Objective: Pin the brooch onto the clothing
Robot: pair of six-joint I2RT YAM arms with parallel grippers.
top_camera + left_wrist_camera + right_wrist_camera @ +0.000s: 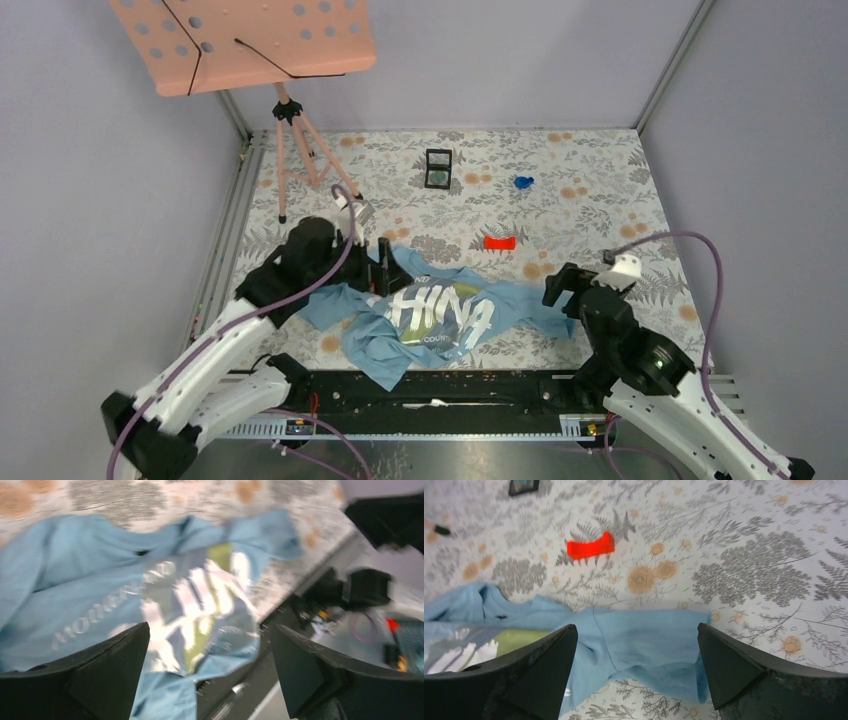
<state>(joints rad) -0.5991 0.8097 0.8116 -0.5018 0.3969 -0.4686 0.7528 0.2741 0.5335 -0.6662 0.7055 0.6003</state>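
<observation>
I see left fingers point(100, 672), right fingers point(524, 675) apart, empty, flanking T-shirt point(440, 315) stretched along worktop point(600, 200) near edge; brooch not found

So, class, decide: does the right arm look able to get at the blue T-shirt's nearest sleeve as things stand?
Probably yes: the right gripper is open over the T-shirt, that sleeve lying bare between its fingers; the red block sits well beyond.

Your right gripper point(635, 630) frames the light blue T-shirt point(644, 640) sleeve between spread fingers. A red block point(590, 546) lies beyond on the floral counter point(749, 555).
</observation>
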